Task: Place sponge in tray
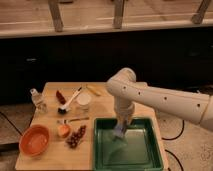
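The green tray (105, 150) sits at the front right of the wooden table. My white arm reaches in from the right and bends down over the tray's back part. My gripper (121, 127) hangs inside the tray's outline, well above its floor. The pale blue-grey sponge (119, 132) is at the gripper's tip, low over the tray's floor near the back middle. I cannot tell whether the sponge touches the floor.
A round orange bowl (34, 140) stands at the front left. A white-handled dish brush (69, 101), a small white cup (83, 101), a clear bottle (36, 98), an orange fruit (63, 130) and a dark grape cluster (76, 137) lie on the table (50, 155) left of the tray.
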Robot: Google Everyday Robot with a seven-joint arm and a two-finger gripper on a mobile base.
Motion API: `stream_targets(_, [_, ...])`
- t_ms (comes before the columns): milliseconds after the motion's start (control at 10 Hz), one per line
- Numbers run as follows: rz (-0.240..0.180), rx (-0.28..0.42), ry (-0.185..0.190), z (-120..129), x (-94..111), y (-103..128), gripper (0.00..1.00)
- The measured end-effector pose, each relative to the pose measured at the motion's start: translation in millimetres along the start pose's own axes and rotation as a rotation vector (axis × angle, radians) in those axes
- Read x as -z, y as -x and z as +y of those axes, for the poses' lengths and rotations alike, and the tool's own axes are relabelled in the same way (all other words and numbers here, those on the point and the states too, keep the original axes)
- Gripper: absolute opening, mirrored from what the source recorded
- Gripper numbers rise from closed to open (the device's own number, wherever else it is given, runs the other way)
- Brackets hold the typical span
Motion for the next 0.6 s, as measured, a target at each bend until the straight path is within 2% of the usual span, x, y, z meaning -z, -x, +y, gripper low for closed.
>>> stream_targets(400, [-0.004, 0.007, -0.003, -1.8, -1.1, 0.8, 0.38])
stream_targets(500, [-0.005, 0.01, -0.005, -2.3, -0.8, 0.9, 0.43])
stream_targets(600, [-0.007, 0.01, -0.007, -2.2, -1.3, 0.5, 0.43])
